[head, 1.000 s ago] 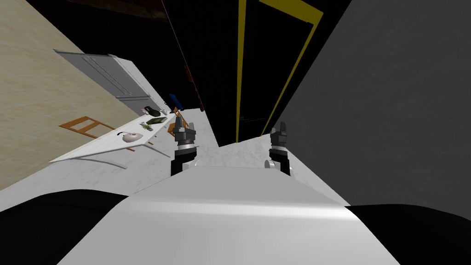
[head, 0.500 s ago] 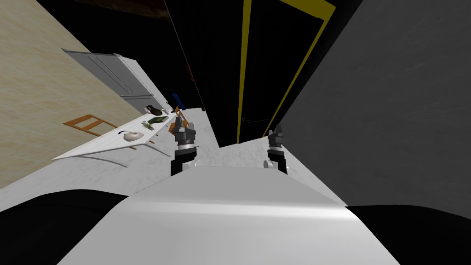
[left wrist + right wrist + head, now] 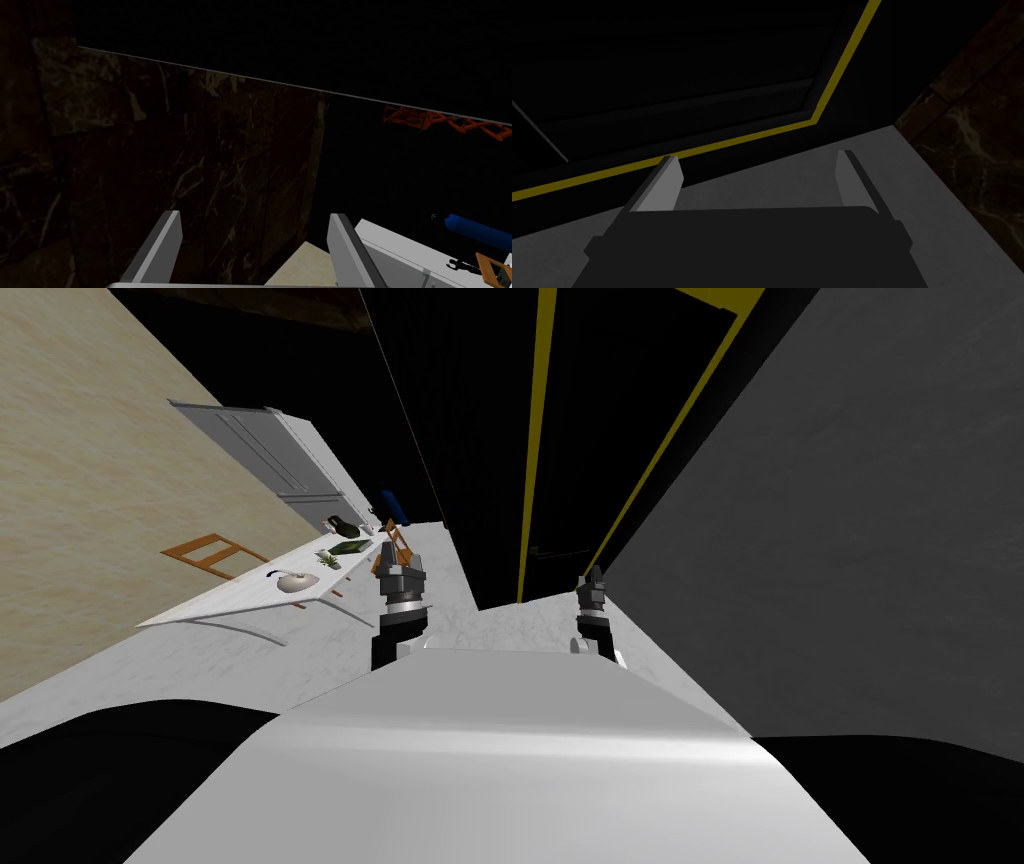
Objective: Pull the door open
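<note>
Standing close beside the grey wall (image 3: pixel 850 538) running along the right, with a beige wall (image 3: pixel 80 488) far off on the left. Facing the dark door (image 3: pixel 610 428), edged in yellow trim (image 3: pixel 533 468), straight ahead between that grey wall and a dark marbled wall (image 3: pixel 175 150). Standing on a pale marbled floor (image 3: pixel 480 628) reaching up to the door's foot. Seeing a white cabinet (image 3: pixel 280 463) and a long white worktop (image 3: pixel 220 600) well off to the left, carrying a pale pot (image 3: pixel 295 582), a small plant (image 3: pixel 326 558) and a flat green thing (image 3: pixel 348 547), with an orange chair (image 3: pixel 212 555) beside it.

Holding the right claw (image 3: pixel 757 175) open, 2 blades well apart and gripping nothing, aiming low at the door's bottom trim, apparently just short of it. Holding the left claw (image 3: pixel 252 240) open too, empty, pointing at the marbled wall.

Judging this as the approach, with no pulling begun. Spotting no handle clearly. Calling next for finding the handle, lifting the right claw to it, closing the blades around it, then drawing back.
</note>
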Tool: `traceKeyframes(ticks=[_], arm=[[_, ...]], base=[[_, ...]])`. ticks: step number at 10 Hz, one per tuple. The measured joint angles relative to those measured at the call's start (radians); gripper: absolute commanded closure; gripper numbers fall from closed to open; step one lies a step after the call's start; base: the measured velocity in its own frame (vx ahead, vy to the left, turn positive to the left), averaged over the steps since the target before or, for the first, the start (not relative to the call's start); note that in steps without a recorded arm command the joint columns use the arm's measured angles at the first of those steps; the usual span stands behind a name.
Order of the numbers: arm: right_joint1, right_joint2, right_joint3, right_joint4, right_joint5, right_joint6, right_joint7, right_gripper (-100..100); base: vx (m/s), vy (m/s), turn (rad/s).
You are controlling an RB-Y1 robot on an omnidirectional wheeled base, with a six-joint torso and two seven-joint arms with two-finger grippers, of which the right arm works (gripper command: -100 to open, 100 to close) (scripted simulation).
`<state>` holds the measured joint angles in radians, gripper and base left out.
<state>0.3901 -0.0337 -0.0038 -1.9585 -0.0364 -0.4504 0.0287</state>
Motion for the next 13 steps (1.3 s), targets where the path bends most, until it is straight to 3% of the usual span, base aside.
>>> traceKeyframes(ticks=[6, 9, 13], arm=[[-0.063, -0.044, 0.006, 0.196, -0.015, -0.061, -0.037, -100], [-0.080, -0.072, 0.011, 0.289, -0.024, -0.097, -0.061, -100], [-0.107, -0.090, 0.015, 0.387, -0.030, -0.127, -0.079, -100]], base=[[0.095, -0.030, 0.103], [0.093, -0.030, 0.082], [0.057, -0.021, 0.070]])
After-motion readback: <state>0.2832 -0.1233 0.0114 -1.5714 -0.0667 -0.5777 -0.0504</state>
